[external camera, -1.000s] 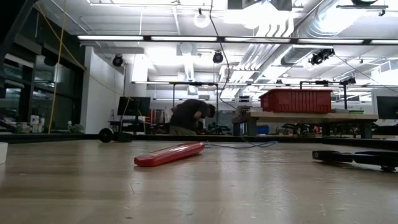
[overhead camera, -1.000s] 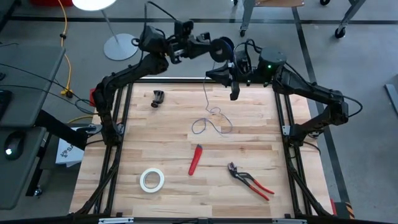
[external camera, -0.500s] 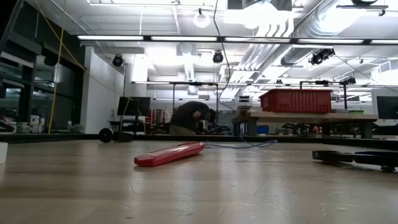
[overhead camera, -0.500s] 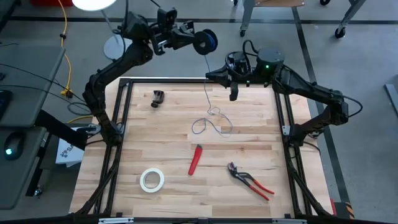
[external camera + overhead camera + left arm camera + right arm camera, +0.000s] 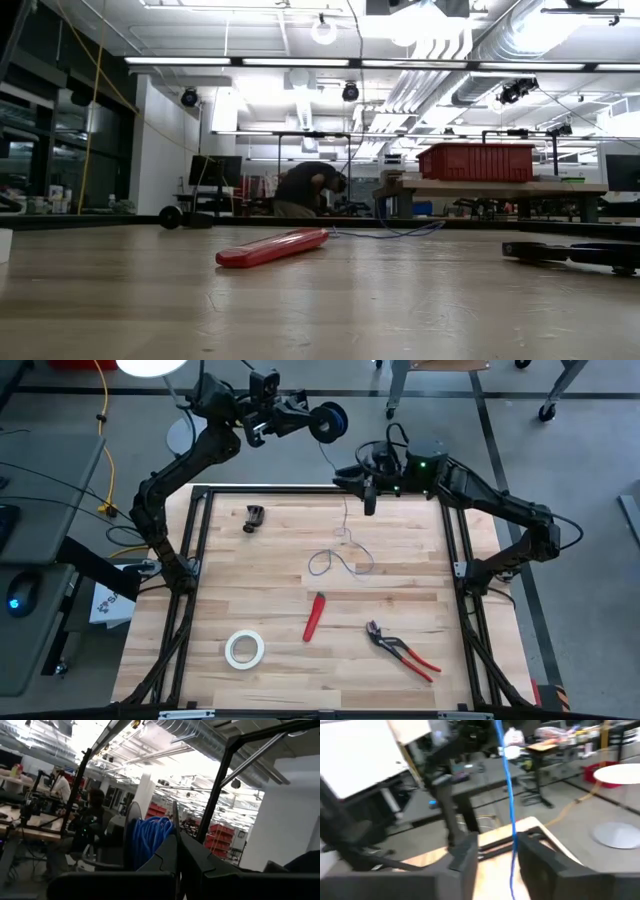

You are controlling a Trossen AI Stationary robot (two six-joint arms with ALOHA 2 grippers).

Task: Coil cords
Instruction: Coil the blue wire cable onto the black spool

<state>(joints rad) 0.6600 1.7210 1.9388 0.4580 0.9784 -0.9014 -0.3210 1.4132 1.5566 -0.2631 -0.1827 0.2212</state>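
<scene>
Table (image 5: 250, 590) of pale wood fills the middle of the high view, with the two arms reaching in from the upper left and upper right. The left gripper (image 5: 290, 422) is raised above the upper edge of the frame's table area, clamped tight on the black spool (image 5: 328, 422), whose blue windings show just past its fingers in the left wrist view. The right gripper (image 5: 368, 495) hangs near the top centre of the table; its fingers stand partly apart with the wire (image 5: 510, 815) running between them, touching neither pad as far as can be seen. From the spool the thin blue wire drops to loose loops (image 5: 340, 560) lying on the wood at the centre. Lower in the frame lie a red-handled tool (image 5: 315, 615), pliers (image 5: 402, 650) and a white tape roll (image 5: 244, 649).

The step appears to be feeding slack onto the spool. Done well, the right fingers should guide the strand lightly, keeping mild tension, so that turns lie flat and the loops on the table do not snag or knot.
</scene>
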